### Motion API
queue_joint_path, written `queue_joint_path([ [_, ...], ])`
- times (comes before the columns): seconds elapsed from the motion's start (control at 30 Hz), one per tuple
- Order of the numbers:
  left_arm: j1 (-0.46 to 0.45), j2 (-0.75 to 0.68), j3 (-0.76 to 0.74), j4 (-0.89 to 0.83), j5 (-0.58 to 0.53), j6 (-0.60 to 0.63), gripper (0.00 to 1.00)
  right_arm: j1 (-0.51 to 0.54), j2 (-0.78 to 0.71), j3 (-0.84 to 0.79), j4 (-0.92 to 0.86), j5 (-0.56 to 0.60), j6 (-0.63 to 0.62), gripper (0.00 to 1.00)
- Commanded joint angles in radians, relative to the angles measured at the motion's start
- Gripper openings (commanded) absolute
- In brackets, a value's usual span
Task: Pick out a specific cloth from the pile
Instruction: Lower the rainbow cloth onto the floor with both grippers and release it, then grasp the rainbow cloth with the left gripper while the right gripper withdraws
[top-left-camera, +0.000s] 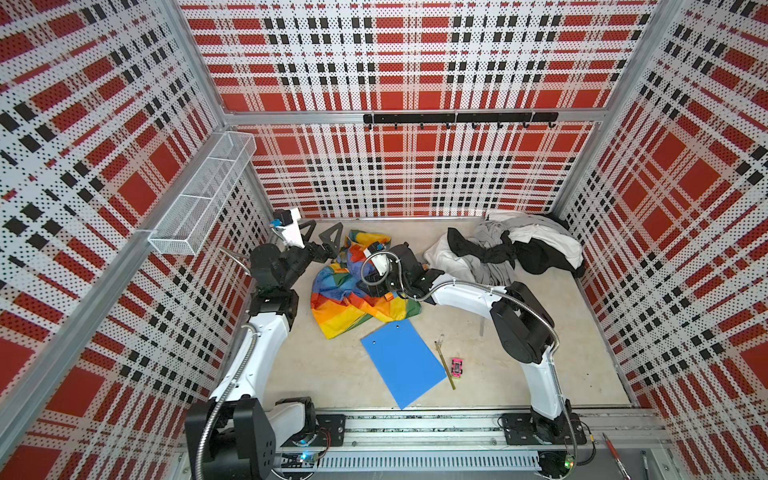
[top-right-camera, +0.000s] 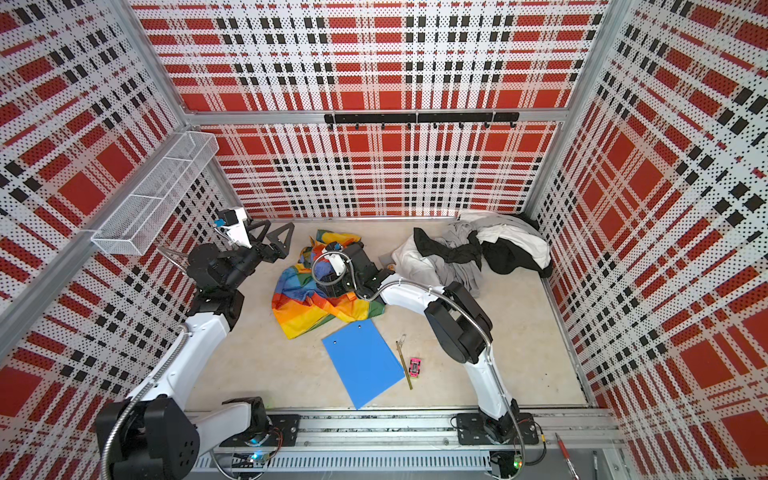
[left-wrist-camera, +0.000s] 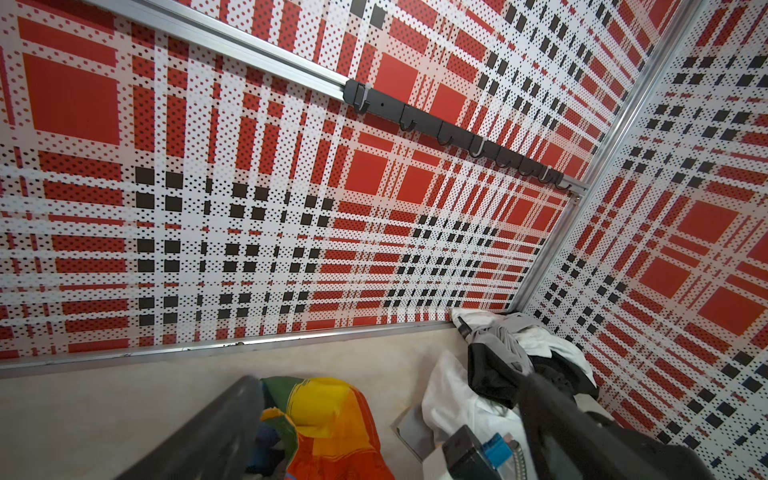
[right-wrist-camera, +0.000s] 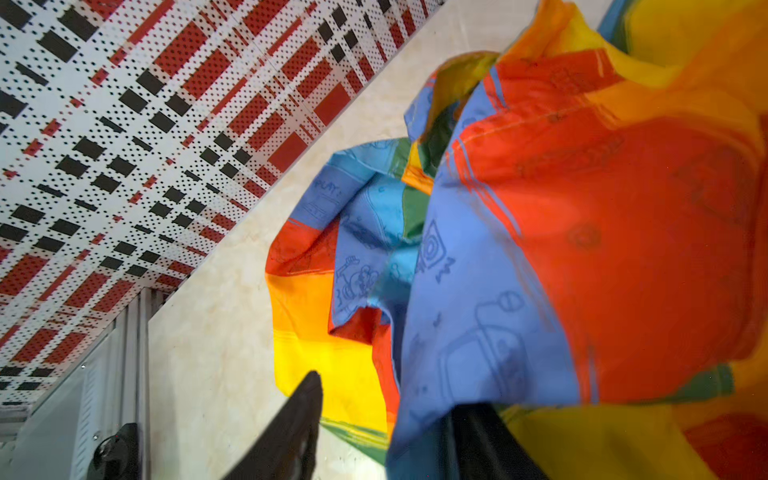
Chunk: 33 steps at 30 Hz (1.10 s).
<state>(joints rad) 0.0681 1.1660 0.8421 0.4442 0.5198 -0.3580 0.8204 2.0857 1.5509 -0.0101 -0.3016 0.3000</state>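
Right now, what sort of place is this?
Likely a staged robot test cell, not a home: plaid perforated wall panels, robot arms bolted to a base rail, and a hook rack.

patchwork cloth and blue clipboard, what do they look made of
Patchwork cloth: thin woven fabric, faint sheen, possibly synthetic; sharp creases, a stitched seam and printed line drawings show. Blue clipboard: likely rigid plastic, matte; flat, evenly coloured, two small holes near one edge.
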Motion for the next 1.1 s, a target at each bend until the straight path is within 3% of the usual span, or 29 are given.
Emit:
queue_joint_path([
  [0.0,-0.012,0.019,0.038,0.011,0.01,-0.021,0.99,-0.007,-0.147,-0.044,0.014,0.038,-0.055,0.69],
  [0.1,-0.044,0.038,0.08,-0.065,-0.007,0.007,0.99,-0.012,-0.25,-0.126,0.012,0.1,-0.076,0.83],
  [0.2,-0.159,0.044,0.166,-0.267,-0.194,0.136,0.99,-0.015,-0.369,-0.205,-0.004,0.149,-0.105,0.9],
  [0.3,-0.254,0.062,0.242,-0.43,-0.286,0.179,0.99,-0.017,-0.508,-0.309,0.006,0.209,-0.13,0.91],
  [0.43,-0.347,0.108,0.318,-0.655,-0.448,0.107,0.99,-0.02,-0.695,-0.436,-0.003,0.292,-0.151,0.91],
  [0.57,-0.412,0.246,0.461,-0.943,-0.613,0.045,0.99,-0.023,-0.862,-0.528,-0.033,0.342,-0.15,0.91],
  [0.7,-0.469,0.347,0.47,-1.019,-0.75,0.019,0.99,-0.026,-0.984,-0.594,-0.07,0.392,-0.139,0.9],
  [0.87,-0.465,0.469,0.426,-1.044,-0.647,-0.044,0.99,-0.027,-1.103,-0.647,-0.124,0.454,-0.122,0.89],
  [1.07,-0.479,0.561,0.379,-1.053,-0.666,-0.085,0.99,-0.029,-1.178,-0.668,-0.155,0.493,-0.119,0.89],
])
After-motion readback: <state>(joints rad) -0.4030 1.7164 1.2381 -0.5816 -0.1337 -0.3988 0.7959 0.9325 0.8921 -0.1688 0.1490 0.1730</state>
